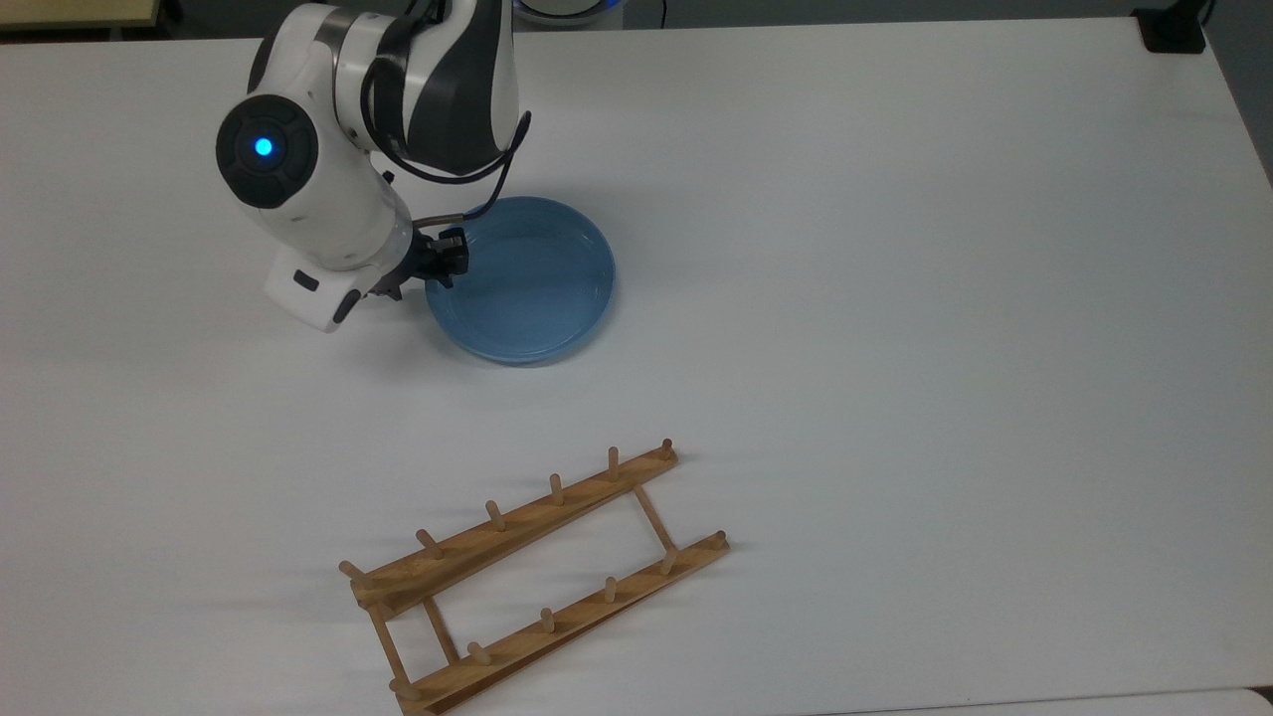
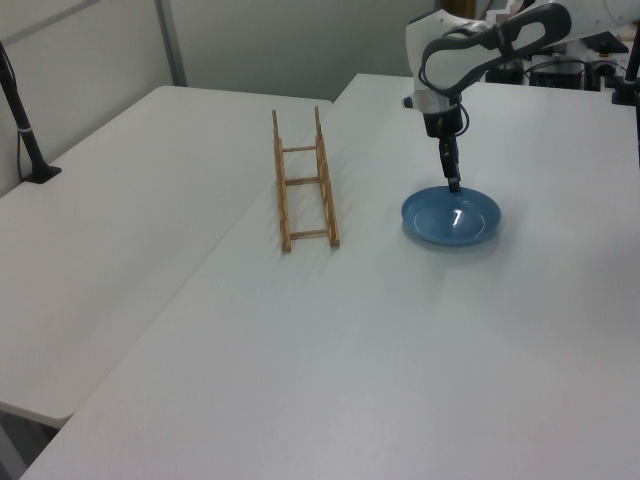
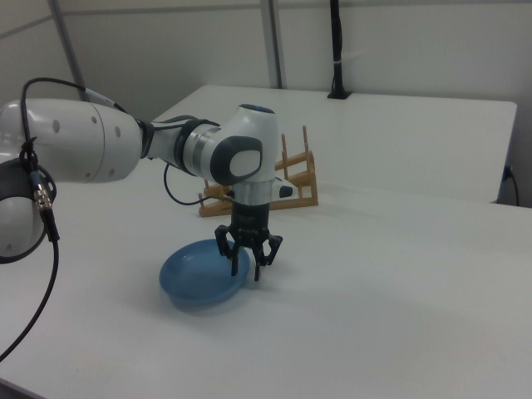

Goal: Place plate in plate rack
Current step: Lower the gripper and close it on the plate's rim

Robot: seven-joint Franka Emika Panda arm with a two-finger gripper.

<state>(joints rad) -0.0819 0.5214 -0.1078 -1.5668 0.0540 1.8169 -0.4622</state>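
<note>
On the white table (image 1: pixel 895 249) the plate (image 1: pixel 532 288) lies flat, light blue, glossy, w/ a low rim. It is apart from the plate rack (image 1: pixel 537 572), which rests on the same table nearer the bottom edge in the top view, and to the left of the plate in the left view (image 2: pixel 303 180). Rack is wooden, two long rails w/ short upright pegs, thin crossbars between; nothing stands in it.

Gripper (image 3: pixel 250 268) points down at the plate's rim, on the side that is the top view's left. In the right view its fingers (image 3: pixel 233 261) are spread apart, one over the inside of the plate (image 3: pixel 195 278) and the other outside the rim, so the rim is between them; claw is released, not yet clenched on anything. Whether a fingertip touches the plate I cannot tell.

In the left view the gripper (image 2: pixel 454 183) comes down at the far edge of the plate (image 2: pixel 450 218).
</note>
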